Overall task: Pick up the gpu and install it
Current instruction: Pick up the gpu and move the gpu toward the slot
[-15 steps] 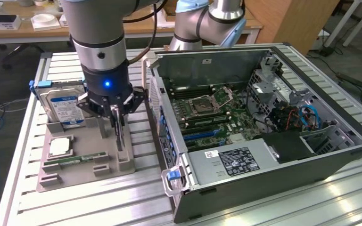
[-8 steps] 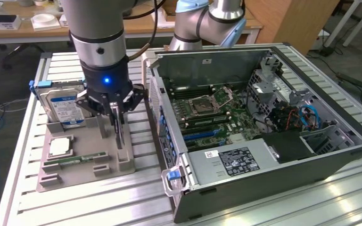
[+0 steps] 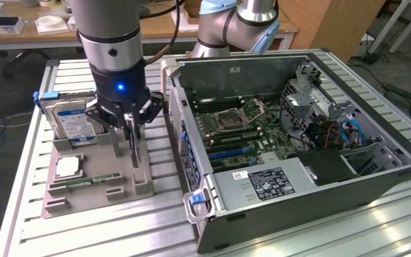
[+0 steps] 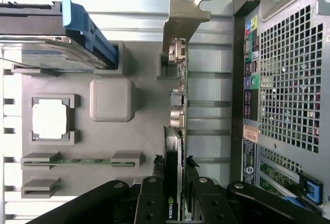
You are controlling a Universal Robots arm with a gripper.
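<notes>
Gripper (image 3: pixel 128 124) clamped narrow on gpu (image 3: pixel 133 150), left-centre frame; card edge-up directly below, clear of tray (image 3: pixel 109 163), long axis parallel to case (image 3: pixel 298 209).

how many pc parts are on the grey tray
3: hard drive at the far end, cpu and memory stick nearer the camera; gpu upright in the tool. None look hidden.

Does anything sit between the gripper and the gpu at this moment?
Nothing visible does. The gripper is directly at the top edge of the gpu, which is held on edge above the gray holder. The hard drive stands to one side of it and the open computer case to the other, neither between them.
</notes>
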